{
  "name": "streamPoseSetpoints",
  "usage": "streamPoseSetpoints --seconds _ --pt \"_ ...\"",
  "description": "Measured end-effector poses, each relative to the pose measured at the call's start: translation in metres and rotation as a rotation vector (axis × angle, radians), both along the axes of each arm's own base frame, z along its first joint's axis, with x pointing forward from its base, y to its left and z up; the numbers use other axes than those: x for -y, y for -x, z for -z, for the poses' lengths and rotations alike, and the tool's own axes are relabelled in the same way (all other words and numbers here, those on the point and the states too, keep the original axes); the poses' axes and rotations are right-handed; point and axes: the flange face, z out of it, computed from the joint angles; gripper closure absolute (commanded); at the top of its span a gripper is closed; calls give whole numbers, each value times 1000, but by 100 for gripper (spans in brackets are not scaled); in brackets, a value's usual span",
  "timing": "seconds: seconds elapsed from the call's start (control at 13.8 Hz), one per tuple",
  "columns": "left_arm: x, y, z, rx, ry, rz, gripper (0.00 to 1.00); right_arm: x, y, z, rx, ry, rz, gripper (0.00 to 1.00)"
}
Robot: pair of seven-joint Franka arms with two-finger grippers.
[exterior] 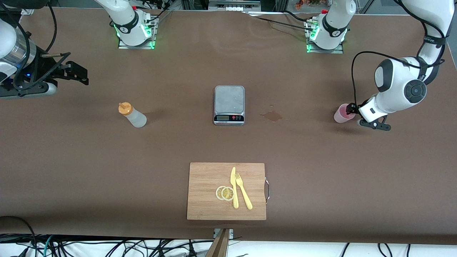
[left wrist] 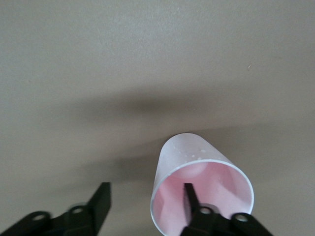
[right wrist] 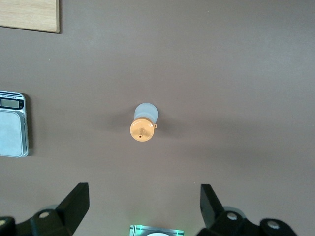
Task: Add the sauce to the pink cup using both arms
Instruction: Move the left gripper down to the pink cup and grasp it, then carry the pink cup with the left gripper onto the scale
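At the left arm's end of the worktop, the pink cup (left wrist: 202,189) is being straddled, rim between the parted jaws of the left gripper (left wrist: 147,201), best closed gently, while the right gripper (right wrist: 142,206) is being held, jaws apart, above the sauce bottle (right wrist: 143,123).

pale pink cup (exterior: 343,113), orange-capped whitish bottle (exterior: 132,115), silver scale (exterior: 229,104), brown table (exterior: 107,171), yellow cutlery (exterior: 238,187), tan wooden board (exterior: 207,178)

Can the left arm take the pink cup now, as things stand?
Probably yes. The left hand is open at the pink cup, one finger inside its rim, the other outside; nothing blocks it.
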Motion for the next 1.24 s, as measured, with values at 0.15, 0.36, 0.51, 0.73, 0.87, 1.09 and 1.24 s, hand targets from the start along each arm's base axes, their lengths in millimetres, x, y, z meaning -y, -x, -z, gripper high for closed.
streamPoseSetpoints --seconds 0.15,0.36,0.51,0.73,0.87,1.09,1.24 --pt "0 1 1 -4 0 -1 100 0 0 0 -1 0 0 0" --pt "1 3 2 -13 2 0 100 0 0 0 -1 0 1 0" --pt "11 1 -3 -20 6 21 100 1 0 0 -1 0 2 0" --pt "61 -9 -26 -31 20 118 100 1 0 0 -1 0 2 0" --pt "100 -22 -56 -25 25 188 100 1 0 0 -1 0 2 0" --pt "150 -39 -100 -18 23 220 100 2 0 0 -1 0 3 0" --pt "200 -38 -121 -3 24 191 100 2 0 0 -1 0 3 0"
